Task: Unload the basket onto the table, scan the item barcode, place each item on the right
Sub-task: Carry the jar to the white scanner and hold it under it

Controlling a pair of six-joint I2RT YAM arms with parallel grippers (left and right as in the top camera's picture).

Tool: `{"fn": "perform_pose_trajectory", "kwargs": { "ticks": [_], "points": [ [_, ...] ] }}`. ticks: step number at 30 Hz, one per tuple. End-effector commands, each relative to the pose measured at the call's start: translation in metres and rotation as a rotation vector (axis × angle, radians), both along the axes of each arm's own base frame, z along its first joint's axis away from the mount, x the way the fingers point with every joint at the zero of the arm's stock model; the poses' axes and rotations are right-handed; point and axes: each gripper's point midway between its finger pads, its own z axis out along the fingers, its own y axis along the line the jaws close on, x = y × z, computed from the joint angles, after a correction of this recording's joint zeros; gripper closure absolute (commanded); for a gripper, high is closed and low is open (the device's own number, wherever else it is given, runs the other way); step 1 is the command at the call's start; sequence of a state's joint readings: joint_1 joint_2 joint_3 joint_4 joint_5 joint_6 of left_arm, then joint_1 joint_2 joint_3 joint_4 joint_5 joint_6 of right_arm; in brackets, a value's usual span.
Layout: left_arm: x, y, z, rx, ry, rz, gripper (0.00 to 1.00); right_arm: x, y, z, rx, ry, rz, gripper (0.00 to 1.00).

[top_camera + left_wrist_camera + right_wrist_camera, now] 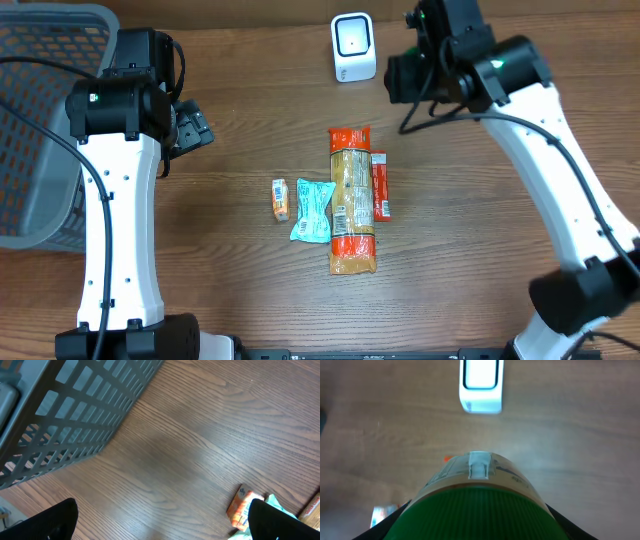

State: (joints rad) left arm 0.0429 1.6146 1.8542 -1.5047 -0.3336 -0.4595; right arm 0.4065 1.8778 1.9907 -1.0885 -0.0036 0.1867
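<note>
Your right hand [398, 78] grips green-capped container [480, 505] near scanner [481, 385]; your left hand [190, 128] wide, empty, over desk [190, 450].

Bright even light, soft shadows, green-lidded container [479, 510] blurred up close

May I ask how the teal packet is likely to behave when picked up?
The teal packet looks flat and crinkled, so it is probably floppy and light. Its film wrapper may slip; lying flat, it should not roll.
</note>
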Motion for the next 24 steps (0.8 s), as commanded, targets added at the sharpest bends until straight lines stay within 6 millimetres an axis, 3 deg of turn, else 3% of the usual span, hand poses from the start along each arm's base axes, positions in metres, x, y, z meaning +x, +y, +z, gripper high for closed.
{"fn": "perform_pose_trajectory", "kwargs": {
  "ticks": [1,7,10,19,24],
  "points": [
    [0.001,0.003,-0.001,0.017,0.012,-0.01,0.01,0.03,0.014,-0.024,0.011,-0.014,0.005,0.93],
    [0.001,0.003,-0.001,0.017,0.013,-0.01,0.0,0.086,0.038,-0.058,0.05,-0.117,0.003,0.93],
    [0.001,0.003,-0.001,0.017,0.012,-0.01,0.0,0.111,0.046,-0.065,0.07,-0.194,-0.004,0.94],
    [0.001,0.003,-0.001,0.017,0.012,-0.01,0.0,0.172,0.071,-0.046,0.204,-0.482,-0.016,0.96],
    [0.001,0.003,-0.001,0.017,0.013,-0.01,0.0,0.192,0.069,-0.041,0.28,-0.569,-0.107,0.96]
  ]
}}
